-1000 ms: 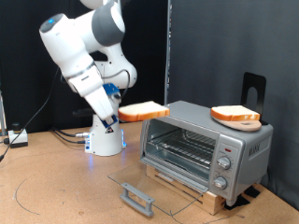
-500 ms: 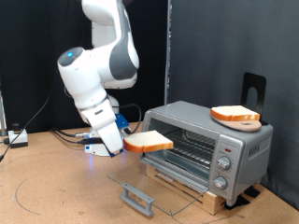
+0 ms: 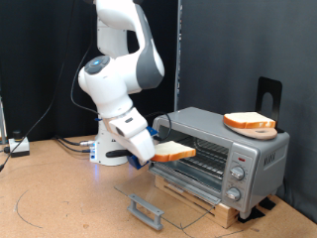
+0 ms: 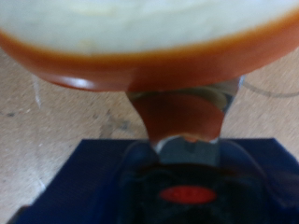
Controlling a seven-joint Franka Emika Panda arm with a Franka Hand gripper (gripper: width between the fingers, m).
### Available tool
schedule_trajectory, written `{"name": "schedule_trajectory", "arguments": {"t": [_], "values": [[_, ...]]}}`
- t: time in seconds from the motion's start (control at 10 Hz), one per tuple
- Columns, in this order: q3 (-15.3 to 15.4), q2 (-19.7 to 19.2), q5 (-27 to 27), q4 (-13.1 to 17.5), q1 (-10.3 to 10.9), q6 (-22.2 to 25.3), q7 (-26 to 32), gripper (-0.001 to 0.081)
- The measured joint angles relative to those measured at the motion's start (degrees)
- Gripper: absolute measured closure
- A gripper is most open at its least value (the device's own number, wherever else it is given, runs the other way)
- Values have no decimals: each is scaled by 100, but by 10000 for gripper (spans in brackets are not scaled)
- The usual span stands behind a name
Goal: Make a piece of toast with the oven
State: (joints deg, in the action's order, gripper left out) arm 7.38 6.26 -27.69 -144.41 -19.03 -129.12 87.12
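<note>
Arm dropped and swung right since earlier frames; piece of toast (image 3: 174,152) now at frame centre, at open mouth of oven (image 3: 220,151). Gripper (image 3: 158,155) jaws clamped on the spatula under it. Second slice (image 3: 249,121) on tan plate (image 3: 252,130) atop oven, upper right.

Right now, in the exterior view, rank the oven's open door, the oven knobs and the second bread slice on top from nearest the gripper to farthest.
From the gripper, holding the spatula under the piece of toast:
1. Open door of the oven, just below, view's bottom.
2. Knobs, right panel. The next is too close to call.
3. Second slice, on top, view's right.
</note>
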Motion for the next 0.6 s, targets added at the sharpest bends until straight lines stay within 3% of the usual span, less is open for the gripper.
{"name": "schedule_trajectory", "arguments": {"t": [0.4,0.6], "values": [[465,507,69,-367,252,-324,-175,411],[790,669,588,-501,285,-513,-551,411]]}}
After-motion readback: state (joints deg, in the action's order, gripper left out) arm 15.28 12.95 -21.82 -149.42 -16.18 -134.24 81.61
